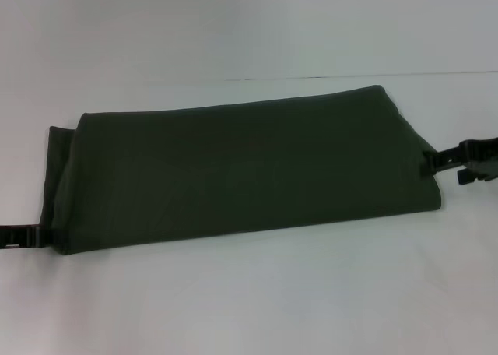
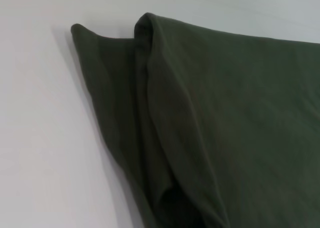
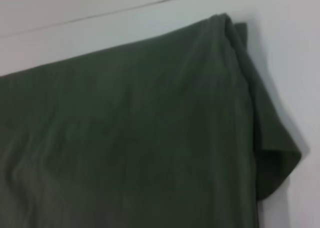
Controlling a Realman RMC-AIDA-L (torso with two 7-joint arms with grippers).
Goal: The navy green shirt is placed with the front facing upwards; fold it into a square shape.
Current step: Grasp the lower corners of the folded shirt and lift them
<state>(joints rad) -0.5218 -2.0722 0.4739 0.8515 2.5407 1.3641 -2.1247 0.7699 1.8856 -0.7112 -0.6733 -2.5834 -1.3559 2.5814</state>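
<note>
A dark olive-green cotton shirt (image 1: 241, 172), folded into a long band, lies on the white table (image 1: 249, 300) between the left tool (image 1: 35, 235) and right tool (image 1: 447, 162). Whether either is pinching cloth cannot be told. Uneven pulls could skew the fold.

Work surface: flat white table (image 1: 249, 300), matte and plain, filling the head view; a thin dark line crosses it near the far edge. Lying directly on it: one large dark olive-green cotton shirt (image 1: 241, 172), folded into a long horizontal band across the table's middle. No lettering shows on the upper face. Band's left end shows a second layer protruding. Cloth lies flat on the white top.
</note>
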